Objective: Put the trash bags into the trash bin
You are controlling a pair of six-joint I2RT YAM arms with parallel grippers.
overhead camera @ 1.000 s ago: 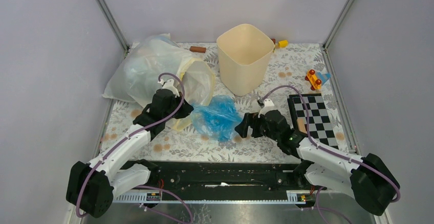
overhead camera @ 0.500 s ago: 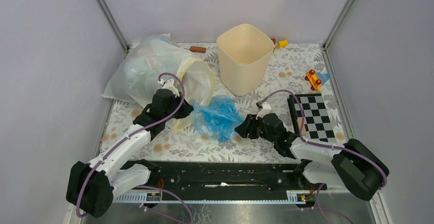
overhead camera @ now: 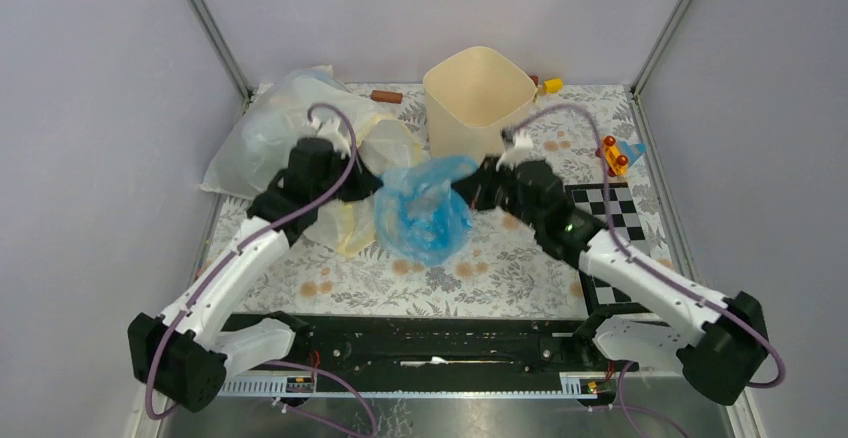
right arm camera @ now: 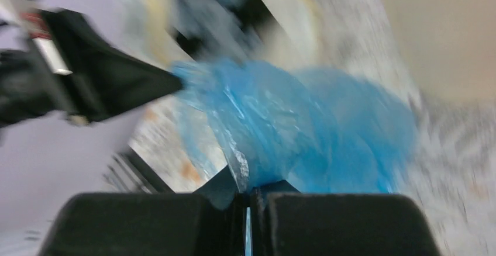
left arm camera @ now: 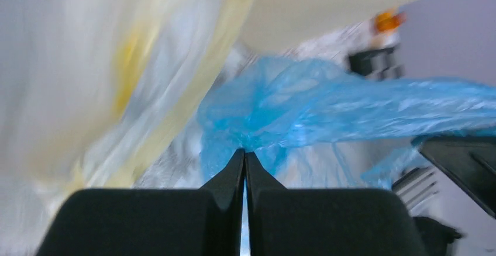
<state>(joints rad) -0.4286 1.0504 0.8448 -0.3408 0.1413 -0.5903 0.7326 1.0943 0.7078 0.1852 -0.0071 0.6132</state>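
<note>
The trash bag (overhead camera: 425, 213) is held stretched between the two arms over the bench (overhead camera: 480, 278), and its long axis runs from left to right. The left jaws are clamped on its left edge, the right jaws on its right edge. The trash bin (overhead camera: 478, 108) stands behind the bag and a little to the right, so the right arm is judged nearer to its mouth. In the top view both grips are hidden by the wrists. In the wrist views, although blurred, the plastic is seen pinched between closed tips.
</note>
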